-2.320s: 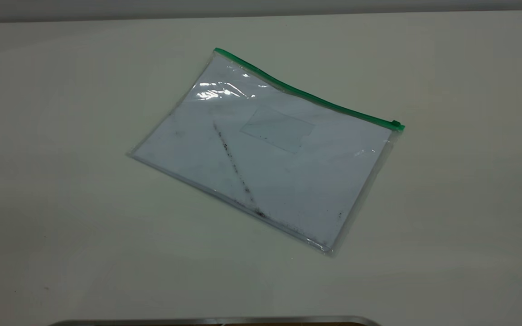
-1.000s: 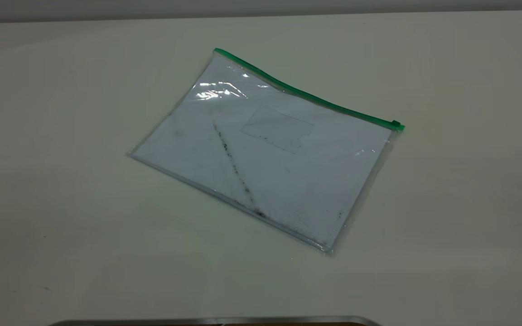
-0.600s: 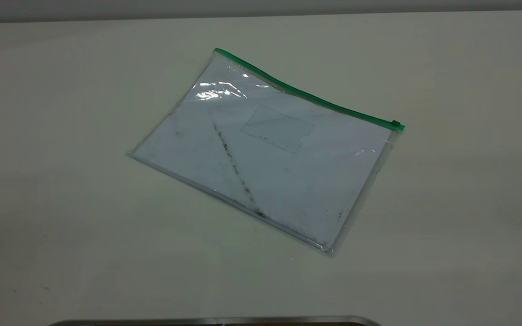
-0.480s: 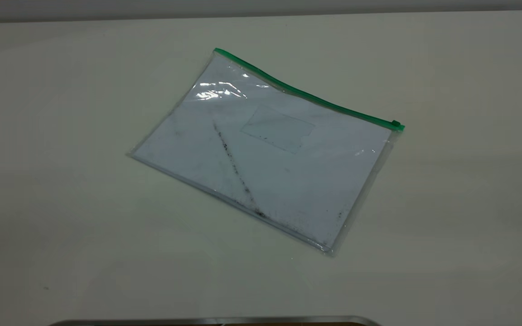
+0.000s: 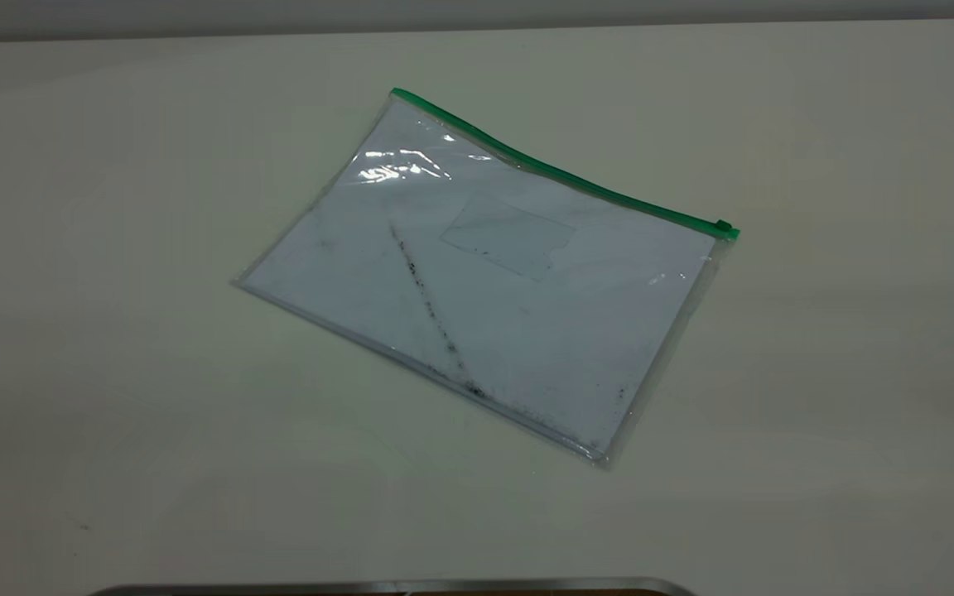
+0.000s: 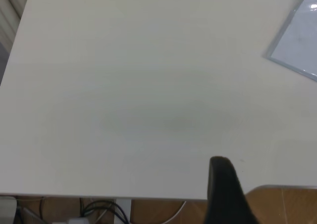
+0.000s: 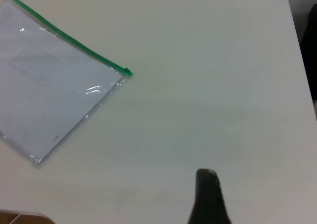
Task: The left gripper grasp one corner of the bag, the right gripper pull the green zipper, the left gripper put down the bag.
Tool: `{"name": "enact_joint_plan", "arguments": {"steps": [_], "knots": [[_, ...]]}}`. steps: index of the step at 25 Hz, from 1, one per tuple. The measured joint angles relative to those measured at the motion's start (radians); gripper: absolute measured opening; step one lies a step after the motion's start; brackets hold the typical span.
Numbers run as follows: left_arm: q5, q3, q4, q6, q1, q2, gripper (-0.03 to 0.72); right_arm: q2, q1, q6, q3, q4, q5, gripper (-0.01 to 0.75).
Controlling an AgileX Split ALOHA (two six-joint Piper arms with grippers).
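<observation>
Lighting is dim, even and diffuse from overhead. White glare patches mark the bag [image 5: 477, 273] near its far-left corner. Shadows on the bench [image 5: 113, 372] are faint. Wrist views appear soft.

Pale cream table [image 5: 816, 372], matte and smooth, filling nearly the whole exterior view. Thin metallic strip [image 5: 394, 586] along its near edge — brown wood [image 6: 282, 204] beyond. Cables [image 6: 106, 211] below the table edge.
</observation>
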Motion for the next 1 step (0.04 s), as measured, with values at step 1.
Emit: {"name": "enact_joint_plan", "arguments": {"steps": [1], "knots": [[0.000,0.000,0.000,0.000,0.000,0.000,0.509,0.000,0.000,0.000,0.000,0.000,0.000,0.579]]}}
